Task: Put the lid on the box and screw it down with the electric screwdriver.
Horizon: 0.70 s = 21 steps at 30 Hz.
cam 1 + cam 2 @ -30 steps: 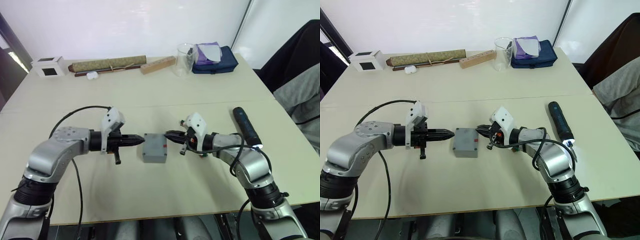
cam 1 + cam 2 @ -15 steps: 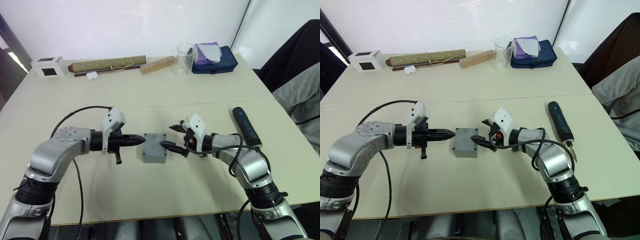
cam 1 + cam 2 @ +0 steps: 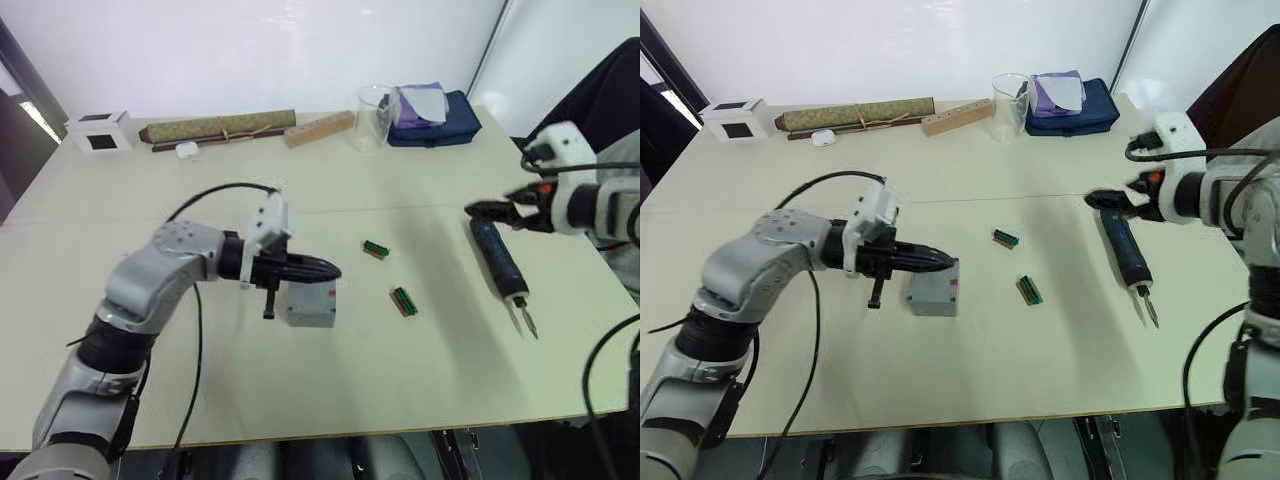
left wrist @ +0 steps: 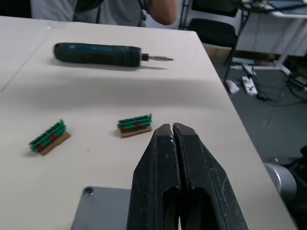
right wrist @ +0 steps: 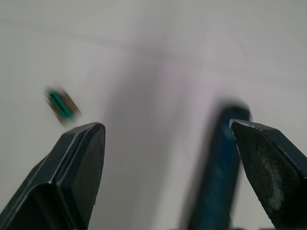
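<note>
The grey box, red mark on its side, sits mid-table. The lid lies on top of it as a flat grey face with a corner hole. My left gripper is shut and empty, its tips reaching over that top; I cannot tell if they touch. The electric screwdriver lies at the right, bit toward the near edge. My right gripper hangs open just above the screwdriver's far end, and the dark handle shows between its fingers.
Two small green-and-brown parts lie between box and screwdriver. Along the far edge stand a white cube, a rolled olive bundle, a wooden block, a glass beaker and a blue pouch. A person sits at the right.
My right gripper opened, left the box and swung right to the screwdriver. My left gripper rose and moved right over the box's top. The two green parts came into view.
</note>
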{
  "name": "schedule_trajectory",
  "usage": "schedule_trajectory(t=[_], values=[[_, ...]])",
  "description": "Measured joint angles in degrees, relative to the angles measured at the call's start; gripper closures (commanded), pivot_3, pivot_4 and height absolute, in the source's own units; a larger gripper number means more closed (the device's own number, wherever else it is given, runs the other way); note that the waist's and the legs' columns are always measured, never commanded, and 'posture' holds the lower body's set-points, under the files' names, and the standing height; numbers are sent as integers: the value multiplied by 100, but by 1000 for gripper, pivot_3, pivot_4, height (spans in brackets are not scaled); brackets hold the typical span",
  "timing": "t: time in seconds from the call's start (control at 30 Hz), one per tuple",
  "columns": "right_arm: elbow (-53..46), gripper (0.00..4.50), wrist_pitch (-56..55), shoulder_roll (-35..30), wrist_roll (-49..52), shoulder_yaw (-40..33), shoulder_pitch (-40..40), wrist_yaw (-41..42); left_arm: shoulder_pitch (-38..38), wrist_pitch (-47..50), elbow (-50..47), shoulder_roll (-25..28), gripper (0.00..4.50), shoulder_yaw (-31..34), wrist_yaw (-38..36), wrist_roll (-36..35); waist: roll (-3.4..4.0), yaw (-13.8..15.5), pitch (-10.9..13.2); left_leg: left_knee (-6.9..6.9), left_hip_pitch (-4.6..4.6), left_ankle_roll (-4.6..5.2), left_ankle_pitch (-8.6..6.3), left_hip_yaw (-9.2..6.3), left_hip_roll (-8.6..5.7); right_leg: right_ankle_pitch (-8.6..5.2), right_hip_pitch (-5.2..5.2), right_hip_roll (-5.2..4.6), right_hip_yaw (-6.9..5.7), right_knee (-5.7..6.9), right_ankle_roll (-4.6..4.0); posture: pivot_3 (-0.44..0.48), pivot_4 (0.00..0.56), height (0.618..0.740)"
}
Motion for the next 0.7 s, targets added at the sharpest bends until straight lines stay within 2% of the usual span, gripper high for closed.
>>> schedule_trajectory(t=[0.17,0.37,0.53,0.7], values=[[844,49,101,-533,-29,1344,-236,915,-50,-242,79,-115,4500,-91,-79,199,4,-55,2,7,-2,0,0,6,-2,0,0,-3,4,-3,3,0,150,740],[1442,49,-493,-535,-431,2248,-346,1637,125,-277,22,-179,4500,-156,-13,303,5,-49,2,7,-3,0,0,3,-1,0,-1,-1,3,-1,4,0,150,740],[2646,49,-1216,-115,-1123,2757,-740,1883,314,-152,-235,-274,4500,-147,263,286,5,-54,2,10,-3,0,0,7,-2,0,-1,-4,4,-2,5,0,150,740],[4095,49,-2021,450,-1987,3410,-1381,2546,499,40,-514,-266,4500,-107,474,219,8,-54,3,8,-2,0,0,2,-2,0,-2,-3,2,3,4,0,150,740]])
